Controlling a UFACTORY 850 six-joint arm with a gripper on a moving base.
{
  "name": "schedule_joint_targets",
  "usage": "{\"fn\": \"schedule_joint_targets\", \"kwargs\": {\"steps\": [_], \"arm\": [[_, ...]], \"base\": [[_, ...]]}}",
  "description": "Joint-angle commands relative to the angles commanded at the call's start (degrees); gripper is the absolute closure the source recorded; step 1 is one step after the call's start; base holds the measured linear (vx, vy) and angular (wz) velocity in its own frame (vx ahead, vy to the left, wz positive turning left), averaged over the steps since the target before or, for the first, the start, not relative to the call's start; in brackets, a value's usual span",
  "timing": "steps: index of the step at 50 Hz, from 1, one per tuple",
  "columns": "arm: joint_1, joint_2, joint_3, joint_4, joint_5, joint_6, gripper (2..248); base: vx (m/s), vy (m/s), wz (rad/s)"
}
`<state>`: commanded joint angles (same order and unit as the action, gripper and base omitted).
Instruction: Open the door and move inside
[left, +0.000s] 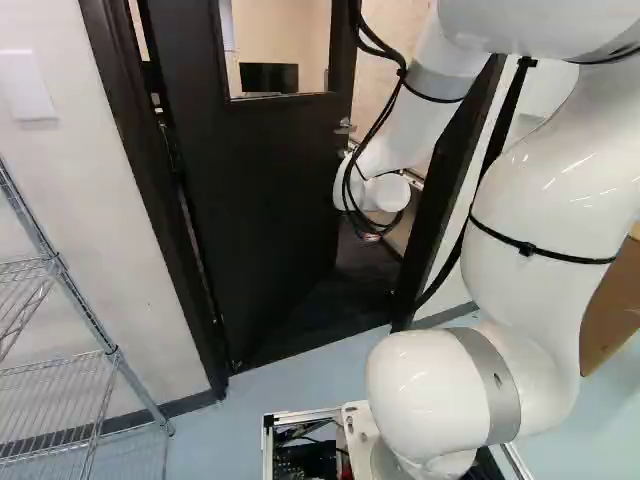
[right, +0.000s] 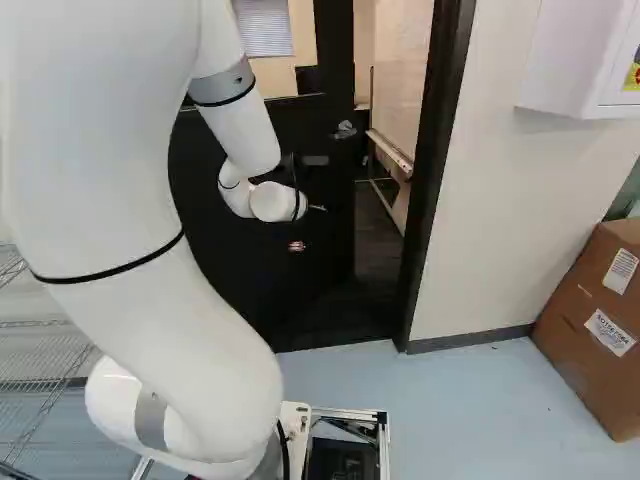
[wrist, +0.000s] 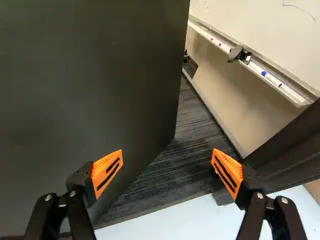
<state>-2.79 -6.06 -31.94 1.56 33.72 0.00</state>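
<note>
The black door (left: 260, 200) with a window stands partly open, swung inward away from the base. Its metal handle (right: 345, 130) is near the free edge, above the gripper (right: 297, 246), which is dark against the door in the right base view. In the wrist view the gripper (wrist: 167, 172) has its two orange-padded fingers wide apart with nothing gripped. One finger is in front of the door panel (wrist: 90, 90); the other is toward the dark door frame (wrist: 290, 145). The doorway's dark floor (wrist: 170, 155) shows between them. Whether a finger touches the door, I cannot tell.
Past the doorway is a whiteboard (wrist: 260, 30) with markers on its tray. A wire shelf (left: 80, 370) stands left of the door. On the right, a white wall cabinet (right: 570, 60) hangs above a cardboard box (right: 600, 320). The frame's right post (right: 432, 180) borders the opening.
</note>
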Motion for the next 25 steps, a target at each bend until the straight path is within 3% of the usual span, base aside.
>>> {"fn": "schedule_joint_targets", "kwargs": {"steps": [25], "arm": [[0.0,0.0,0.0,0.0,0.0,0.0,3]], "base": [[0.094,0.052,-0.004]]}}
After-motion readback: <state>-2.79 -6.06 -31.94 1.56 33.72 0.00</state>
